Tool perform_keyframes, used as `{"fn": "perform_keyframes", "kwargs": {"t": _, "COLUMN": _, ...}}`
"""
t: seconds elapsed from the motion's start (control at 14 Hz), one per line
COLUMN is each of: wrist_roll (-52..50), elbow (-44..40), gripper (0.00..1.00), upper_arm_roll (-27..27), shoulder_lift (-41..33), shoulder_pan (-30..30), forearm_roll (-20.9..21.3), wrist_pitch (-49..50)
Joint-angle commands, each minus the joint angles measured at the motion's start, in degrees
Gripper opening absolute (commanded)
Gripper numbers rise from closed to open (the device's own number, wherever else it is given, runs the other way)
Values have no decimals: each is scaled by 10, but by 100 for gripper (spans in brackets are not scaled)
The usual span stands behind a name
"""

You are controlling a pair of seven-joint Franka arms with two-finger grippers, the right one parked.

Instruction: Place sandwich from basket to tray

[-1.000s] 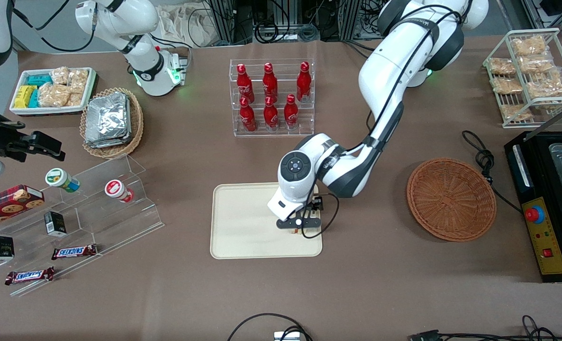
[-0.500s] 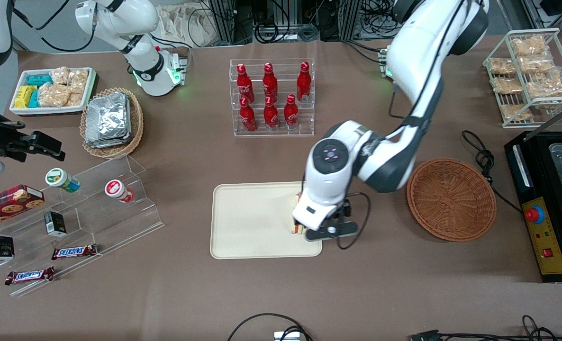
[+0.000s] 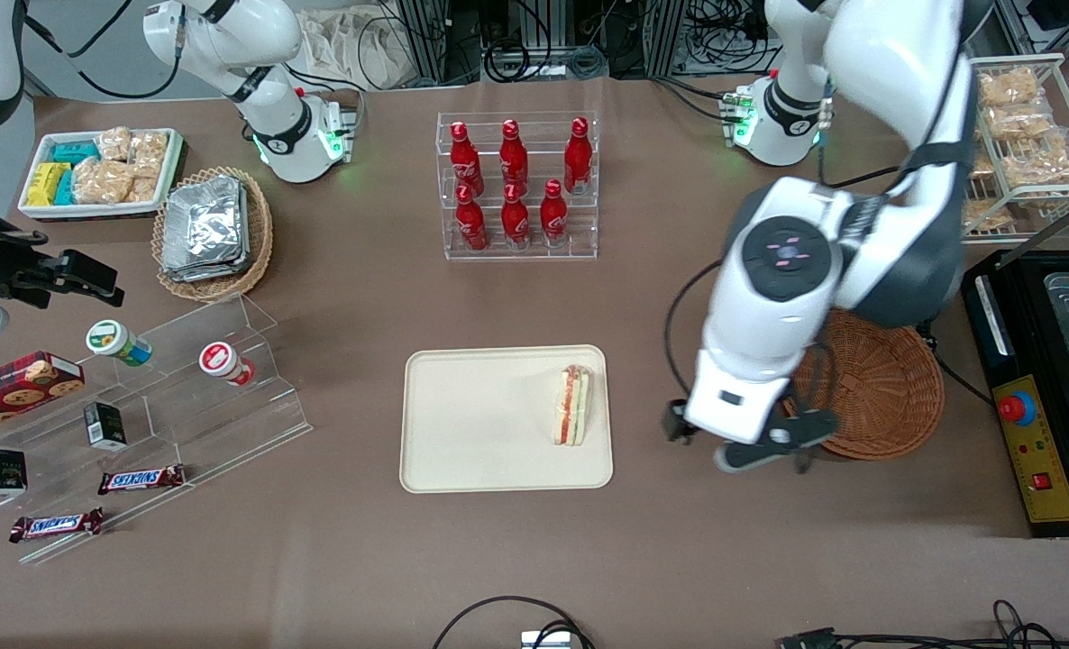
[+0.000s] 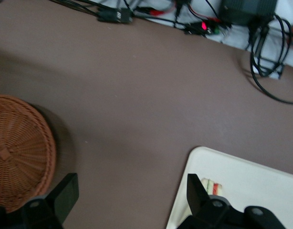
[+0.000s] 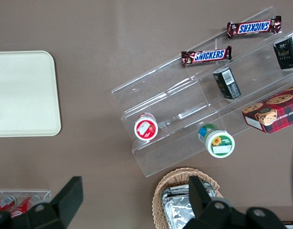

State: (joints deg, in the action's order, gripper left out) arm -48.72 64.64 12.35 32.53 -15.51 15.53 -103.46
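Front view: sandwich (image 3: 573, 406) stands on edge in the tray (image 3: 462, 451), near its right side, long axis running toward and away from the camera. My gripper (image 3: 740, 443) hangs between tray and basket (image 3: 886, 397), holding nothing.

Left wrist view: fingers (image 4: 65, 191) spread wide; sandwich (image 4: 214, 187) just beside one finger.
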Motion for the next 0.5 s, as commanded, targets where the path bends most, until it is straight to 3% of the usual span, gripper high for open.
{"fn": "perform_keyframes", "kwargs": {"t": 0.0, "wrist_roll": 12, "elbow": 18, "gripper": 100, "upper_arm_roll": 7, "shoulder_lift": -27, "shoulder_pan": 28, "forearm_roll": -6, "wrist_pitch": 25}}
{"fn": "perform_keyframes", "kwargs": {"t": 0.43, "wrist_roll": 147, "elbow": 21, "gripper": 100, "upper_arm_roll": 6, "shoulder_lift": -69, "shoulder_pan": 110, "forearm_roll": -87, "wrist_pitch": 73}}
